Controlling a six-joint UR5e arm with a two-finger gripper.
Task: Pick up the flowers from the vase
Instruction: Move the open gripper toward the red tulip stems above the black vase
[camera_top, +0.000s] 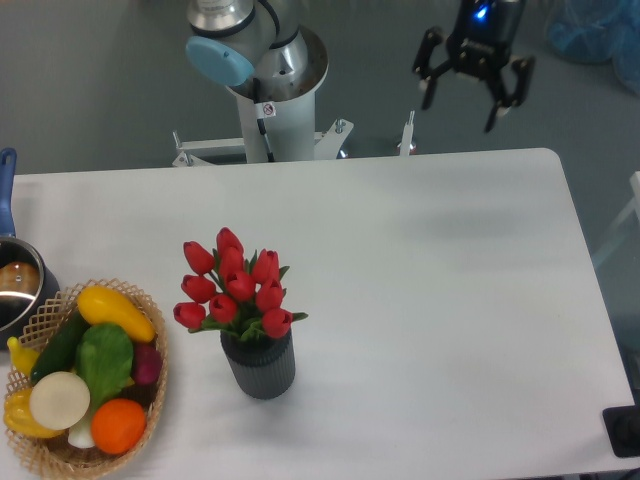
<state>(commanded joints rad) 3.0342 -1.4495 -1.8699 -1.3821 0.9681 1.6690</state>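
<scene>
The flowers (234, 286), a bunch of red tulip buds with green leaves, stand upright in the dark grey ribbed vase (259, 364) on the white table, left of centre and near the front. My gripper (460, 114) hangs in the air beyond the table's far edge, at the upper right, well away from the flowers. Its two black fingers are spread wide apart and hold nothing.
A wicker basket (150, 410) of fruit and vegetables sits at the front left, close to the vase. A steel pot (18, 290) with a blue handle is at the left edge. The arm's base (270, 90) stands behind the table.
</scene>
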